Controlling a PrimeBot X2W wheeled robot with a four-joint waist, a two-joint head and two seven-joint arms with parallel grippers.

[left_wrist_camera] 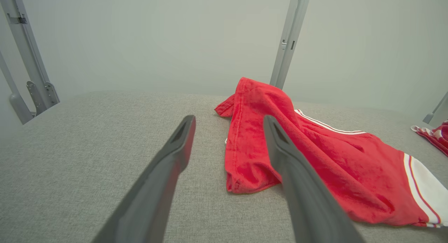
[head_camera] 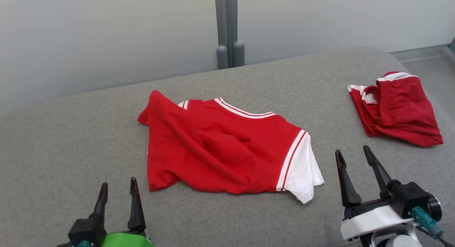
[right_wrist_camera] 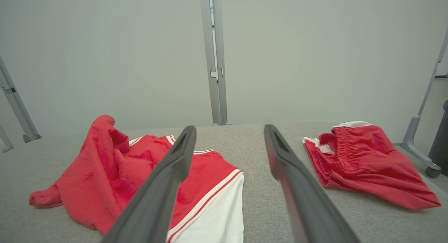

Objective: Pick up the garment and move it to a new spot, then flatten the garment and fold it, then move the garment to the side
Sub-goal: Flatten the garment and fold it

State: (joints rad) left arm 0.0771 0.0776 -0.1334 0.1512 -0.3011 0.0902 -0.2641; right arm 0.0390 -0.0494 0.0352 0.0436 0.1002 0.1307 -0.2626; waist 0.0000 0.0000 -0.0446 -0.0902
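Note:
A red garment [head_camera: 220, 147] with white sleeve and striped trim lies crumpled in the middle of the grey padded table [head_camera: 71, 140]. It also lies right of my fingers in the left wrist view [left_wrist_camera: 315, 155] and at the left in the right wrist view [right_wrist_camera: 115, 173]. My left gripper [head_camera: 118, 192] stands open near the table's front, just left of the garment's near corner, holding nothing. My right gripper [head_camera: 353, 156] is open too, to the right of the white sleeve, empty. Its fingers [right_wrist_camera: 175, 166] frame the white sleeve and bare table in the right wrist view.
A second red piece with a white waistband [head_camera: 396, 108] lies bunched at the table's right end, also in the right wrist view [right_wrist_camera: 364, 166]. Grey posts [head_camera: 227, 30] stand behind the table against a pale wall. Floor shows past the table's right edge.

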